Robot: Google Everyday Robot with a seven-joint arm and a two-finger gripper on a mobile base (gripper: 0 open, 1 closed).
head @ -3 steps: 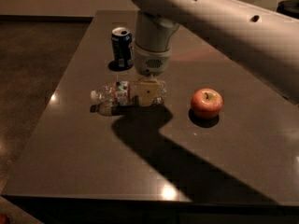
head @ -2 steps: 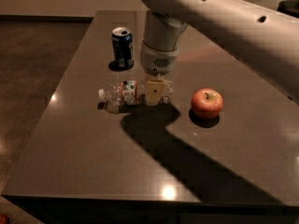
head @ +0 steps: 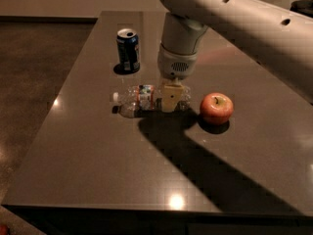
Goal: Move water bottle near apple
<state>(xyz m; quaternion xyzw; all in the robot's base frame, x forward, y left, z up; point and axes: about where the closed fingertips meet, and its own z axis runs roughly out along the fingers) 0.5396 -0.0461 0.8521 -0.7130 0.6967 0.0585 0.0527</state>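
The water bottle (head: 139, 98) lies on its side on the dark table (head: 98, 170), white cap pointing left, its orange, white and green label showing. My gripper (head: 169, 100) comes down from above and is opening around the bottle's right half, with a pale finger (head: 168, 96) in front of it. The red apple (head: 216, 108) stands upright just right of the bottle's base, a small gap between them. Part of the bottle's right half is hidden behind the gripper.
A blue soda can (head: 128, 49) stands upright behind the bottle, towards the table's far left. My arm (head: 234, 18) reaches in from the upper right and casts a wide shadow across the table's front right. The table's left edge drops to the floor.
My gripper has moved right with the water bottle in it, bringing the bottle's base close to the apple. The apple and the can have stayed put.
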